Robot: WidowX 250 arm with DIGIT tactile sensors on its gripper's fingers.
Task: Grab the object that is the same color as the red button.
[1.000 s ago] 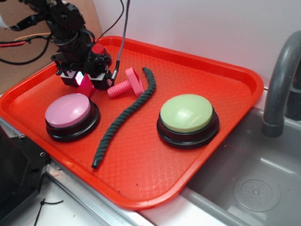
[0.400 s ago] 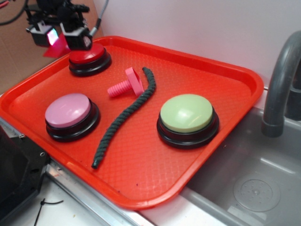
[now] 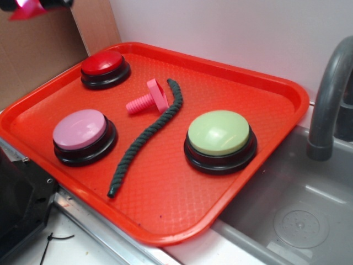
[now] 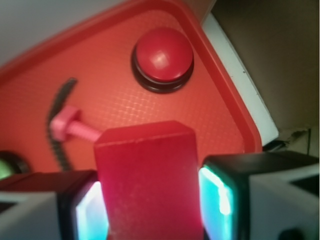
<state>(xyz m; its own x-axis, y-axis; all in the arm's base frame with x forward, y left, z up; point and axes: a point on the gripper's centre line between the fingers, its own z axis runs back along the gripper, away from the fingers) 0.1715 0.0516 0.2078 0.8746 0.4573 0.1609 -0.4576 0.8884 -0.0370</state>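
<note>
Wrist view: my gripper (image 4: pixel 150 205) pinches the red block (image 4: pixel 147 180) between both pads, held high above the tray (image 4: pixel 125 95) with the red button (image 4: pixel 162 54) below; outside camera catches only the block's tip at its top-left corner.

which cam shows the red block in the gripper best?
Wrist: the red block sits large at the lower centre, clamped between both gripper pads. Exterior catches only a blurred red corner at the top-left edge; the gripper is almost entirely out of frame.
</note>
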